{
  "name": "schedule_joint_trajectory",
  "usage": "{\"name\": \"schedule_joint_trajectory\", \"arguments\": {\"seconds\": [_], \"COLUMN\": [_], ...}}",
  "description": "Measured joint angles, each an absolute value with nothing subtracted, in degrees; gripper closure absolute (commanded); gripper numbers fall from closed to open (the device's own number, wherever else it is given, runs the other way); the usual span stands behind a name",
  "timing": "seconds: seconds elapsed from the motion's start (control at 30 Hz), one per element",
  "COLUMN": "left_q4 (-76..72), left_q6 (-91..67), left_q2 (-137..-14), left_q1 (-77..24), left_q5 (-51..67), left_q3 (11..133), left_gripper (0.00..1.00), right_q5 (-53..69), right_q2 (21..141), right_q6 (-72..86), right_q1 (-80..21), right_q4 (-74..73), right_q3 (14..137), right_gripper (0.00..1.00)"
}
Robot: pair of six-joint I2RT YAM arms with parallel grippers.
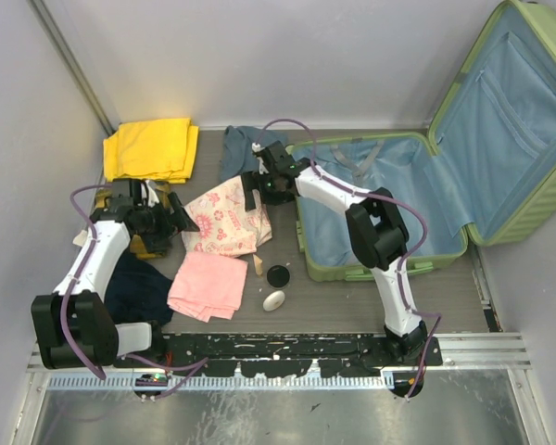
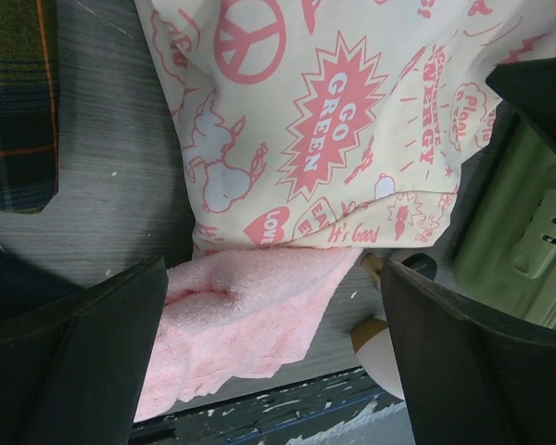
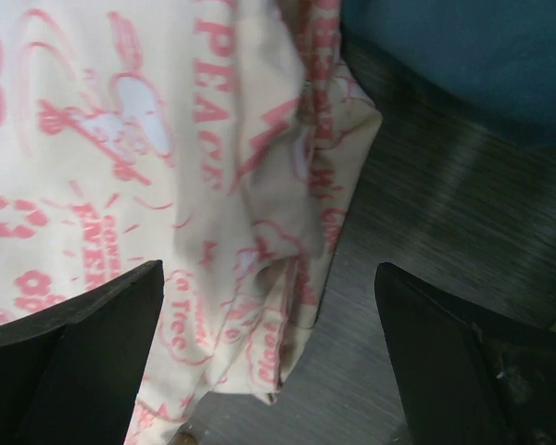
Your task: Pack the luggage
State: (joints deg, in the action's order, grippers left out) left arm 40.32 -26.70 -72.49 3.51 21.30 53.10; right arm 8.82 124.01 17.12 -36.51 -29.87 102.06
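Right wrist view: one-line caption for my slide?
Open right gripper over the edge of the printed cloth, table beside.

Ribbed hard luggage, fuzzy pink towel.

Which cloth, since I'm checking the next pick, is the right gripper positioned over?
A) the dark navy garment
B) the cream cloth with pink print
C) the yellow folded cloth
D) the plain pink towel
B: the right wrist view shows the right gripper, jaws wide apart, directly over the cream cloth with pink print.
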Motion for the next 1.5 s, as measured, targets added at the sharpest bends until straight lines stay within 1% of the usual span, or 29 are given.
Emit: {"name": "schedule_joint_trajectory", "arguments": {"seconds": [0.27,0.4,0.47,0.63,0.73,0.77,0.87,1.0,1.1,1.17,1.3,1.33,1.4,1.43,1.5], "left_q4": [38.2,37.47,36.88,35.51,33.5,32.77,30.63,28.73,27.66,26.3,25.1,25.12,25.71,25.93,26.3], "left_q6": [-27.68,-27.68,-27.7,-27.99,-28.14,-28.23,-28.71,-29.17,-29.43,-29.32,-28.71,-28.53,-27.35,-27.07,-25.96], "left_q2": [-71.96,-72.69,-74.26,-78.94,-81.69,-82.61,-85.95,-90.65,-92.58,-93.1,-95.42,-96.18,-97.6,-97.71,-97.58], "left_q1": [3.51,3.51,3.51,3.51,3.25,3.05,2.44,1.72,1.08,0.05,-1.58,-1.69,-1.74,-1.69,-1.61], "left_q5": [21.43,21.47,21.45,21.43,21.37,21.26,20.32,18.72,18.39,18.02,17.65,17.5,17.15,16.82,16.21], "left_q3": [51.48,51.48,51.48,51.48,51.48,51.48,51.48,51.48,51.72,51.79,53.47,54.22,56.29,57.12,59.33], "left_gripper": [0.02,0.0,0.02,0.07,0.12,0.17,0.23,0.32,0.44,0.55,0.83,0.89,0.97,1.0,1.0], "right_q5": [7.97,9.15,9.91,11.31,12.03,12.19,13.17,15.64,17.74,18.65,20.21,20.53,20.6,20.4,20.23], "right_q2": [128.33,129.14,129.84,131.11,131.28,131.31,131.57,132.09,132.75,133.14,135.17,135.81,136.51,136.68,136.79], "right_q6": [18.22,18.94,19.29,20.12,20.38,20.45,20.78,21.32,21.96,22.46,23.22,23.38,23.22,23.07,22.87], "right_q1": [-35.88,-35.9,-35.9,-35.9,-35.88,-35.88,-35.88,-35.83,-35.88,-35.9,-36.23,-36.34,-36.38,-36.38,-36.38], "right_q4": [-29.41,-28.18,-27.62,-25.45,-24.64,-24.47,-23.77,-22.5,-21.19,-20.53,-20.73,-21.02,-22.17,-22.74,-23.51], "right_q3": [102.1,102.24,103.0,104.05,104.05,104.05,104.03,104.03,104.05,104.09,106.06,106.87,108.97,110.17,112.09], "right_gripper": [0.0,0.06,0.09,0.13,0.16,0.17,0.2,0.3,0.41,0.53,0.96,0.99,0.99,1.0,0.99]}}
